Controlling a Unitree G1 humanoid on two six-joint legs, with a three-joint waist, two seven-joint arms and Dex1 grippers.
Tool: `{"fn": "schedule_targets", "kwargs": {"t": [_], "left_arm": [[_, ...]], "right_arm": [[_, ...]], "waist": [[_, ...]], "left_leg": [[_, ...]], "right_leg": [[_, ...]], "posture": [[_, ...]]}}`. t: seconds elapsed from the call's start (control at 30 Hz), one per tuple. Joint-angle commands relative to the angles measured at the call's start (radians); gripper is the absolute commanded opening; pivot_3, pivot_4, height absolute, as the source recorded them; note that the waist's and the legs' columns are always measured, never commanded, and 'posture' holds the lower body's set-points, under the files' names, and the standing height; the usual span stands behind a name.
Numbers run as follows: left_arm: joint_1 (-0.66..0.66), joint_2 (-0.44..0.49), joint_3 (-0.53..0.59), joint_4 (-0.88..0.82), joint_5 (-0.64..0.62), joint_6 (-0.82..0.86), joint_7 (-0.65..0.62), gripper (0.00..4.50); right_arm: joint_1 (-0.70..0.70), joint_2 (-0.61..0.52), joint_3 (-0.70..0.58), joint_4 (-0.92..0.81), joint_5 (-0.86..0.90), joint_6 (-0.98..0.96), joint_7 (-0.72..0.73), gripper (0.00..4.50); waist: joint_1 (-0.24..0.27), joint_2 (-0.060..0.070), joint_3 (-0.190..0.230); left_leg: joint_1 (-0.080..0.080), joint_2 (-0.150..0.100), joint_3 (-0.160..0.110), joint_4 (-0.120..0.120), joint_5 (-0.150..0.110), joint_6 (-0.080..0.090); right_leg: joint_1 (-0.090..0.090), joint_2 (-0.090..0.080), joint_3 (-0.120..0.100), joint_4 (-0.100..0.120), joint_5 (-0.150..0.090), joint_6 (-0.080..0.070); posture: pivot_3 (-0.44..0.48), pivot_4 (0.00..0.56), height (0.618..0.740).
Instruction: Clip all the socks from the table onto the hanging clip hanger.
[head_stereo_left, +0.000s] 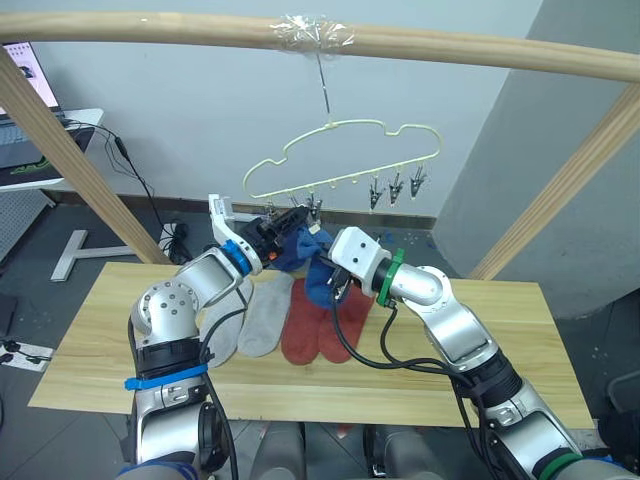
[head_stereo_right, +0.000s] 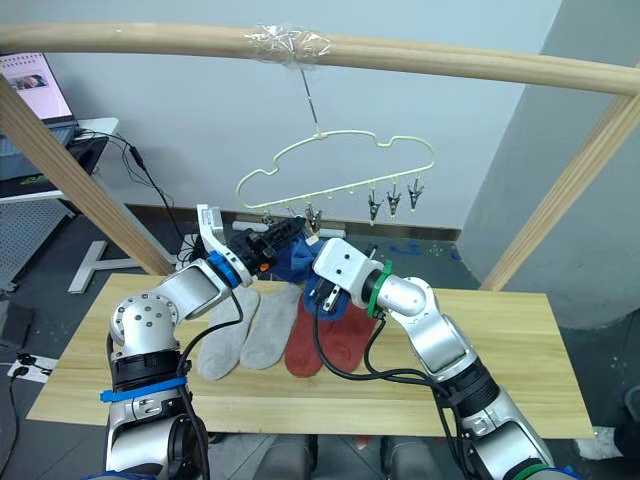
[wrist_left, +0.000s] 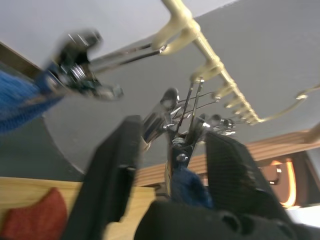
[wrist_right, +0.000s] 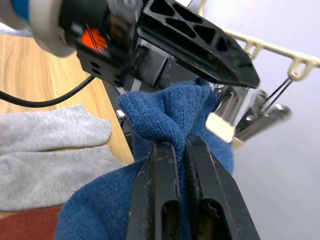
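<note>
Blue sock (wrist_right: 165, 125) is lifted off the table (head_stereo_left: 480, 380), bunched just under the hanger (head_stereo_left: 345, 155), between our two grippers. Our right gripper (wrist_right: 181, 145) has its fingers pressed together on a fold of the knit. Our left gripper (wrist_left: 170, 150) stands spread on either side of a clip (wrist_left: 182, 117), letting it close on the sock.

We judge the sock light, soft and floppy, so it will sag and crumple. Best taken near the cuff edge, with a short fold poking past the fingers to feed into the clip. Grey socks (head_stereo_left: 250, 315) and red socks (head_stereo_left: 320, 330) lie flat on the table.
</note>
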Motion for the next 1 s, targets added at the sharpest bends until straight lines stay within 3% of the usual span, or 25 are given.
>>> {"fn": "schedule_targets", "kwargs": {"t": [0.03, 0.17, 0.3, 0.43, 0.6, 0.7, 0.97, 1.0], "left_arm": [[0.000, 0.048, 0.037, -0.054, -0.019, -0.016, -0.013, 3.16], [0.030, 0.102, 0.025, -0.124, -0.068, 0.040, -0.043, 3.16], [0.083, 0.199, -0.015, -0.203, -0.059, 0.073, -0.114, 3.18], [0.152, 0.290, -0.121, -0.304, 0.115, -0.041, -0.150, 3.18], [0.214, 0.318, -0.187, -0.349, 0.229, -0.140, -0.189, 3.18], [0.231, 0.321, -0.238, -0.309, 0.272, -0.231, -0.303, 3.18], [0.209, 0.181, -0.352, -0.260, 0.489, -0.560, -0.314, 3.18], [0.198, 0.149, -0.377, -0.240, 0.529, -0.603, -0.291, 2.79]], "right_arm": [[0.002, 0.055, -0.043, -0.017, 0.058, 0.040, -0.019, 0.00], [0.000, 0.085, -0.063, -0.004, 0.087, 0.076, -0.020, 0.00], [-0.006, 0.096, -0.080, 0.018, 0.112, 0.095, -0.019, 1.09], [0.034, 0.061, -0.075, -0.014, 0.109, 0.104, -0.002, 2.52], [0.081, 0.025, -0.091, -0.081, 0.117, 0.132, 0.001, 4.33], [0.141, -0.028, -0.164, -0.220, 0.176, 0.240, 0.014, 4.46], [0.176, -0.128, -0.269, -0.425, 0.296, 0.372, 0.036, 4.46], [0.176, -0.139, -0.293, -0.453, 0.317, 0.384, 0.041, 4.50]], "waist": [[0.000, 0.000, 0.000], [0.003, 0.000, 0.000], [0.004, 0.000, 0.000], [0.006, 0.000, 0.000], [0.009, 0.000, 0.001], [0.009, 0.001, 0.001], [0.011, 0.001, 0.001], [0.010, 0.002, 0.001]], "left_leg": [[0.000, 0.000, 0.000, 0.000, 0.000, 0.000], [0.000, 0.000, 0.000, -0.002, 0.000, 0.000], [0.000, 0.000, 0.000, -0.004, 0.000, 0.000], [0.000, 0.000, 0.000, -0.004, 0.000, 0.000], [-0.001, -0.001, 0.002, -0.005, 0.000, 0.000], [-0.002, 0.000, 0.002, -0.005, 0.000, 0.000], [-0.003, 0.000, 0.002, -0.005, 0.000, 0.000], [-0.003, 0.000, 0.002, -0.005, 0.000, 0.000]], "right_leg": [[0.000, 0.000, 0.000, 0.000, 0.000, 0.000], [-0.001, 0.000, 0.000, 0.000, 0.000, -0.001], [-0.001, -0.001, 0.000, -0.001, 0.000, -0.001], [-0.002, -0.001, 0.000, -0.001, -0.001, -0.001], [-0.003, -0.002, 0.000, -0.001, -0.003, -0.003], [-0.004, -0.001, 0.000, 0.000, -0.005, -0.003], [-0.005, -0.001, 0.000, -0.001, -0.005, -0.002], [-0.005, -0.001, 0.000, -0.001, -0.005, -0.002]], "posture": [[0.206, 0.172, 0.740], [0.208, 0.172, 0.740], [0.220, 0.171, 0.740], [0.226, 0.172, 0.740], [0.227, 0.174, 0.740], [0.218, 0.175, 0.740], [0.193, 0.176, 0.740], [0.185, 0.172, 0.740]]}}
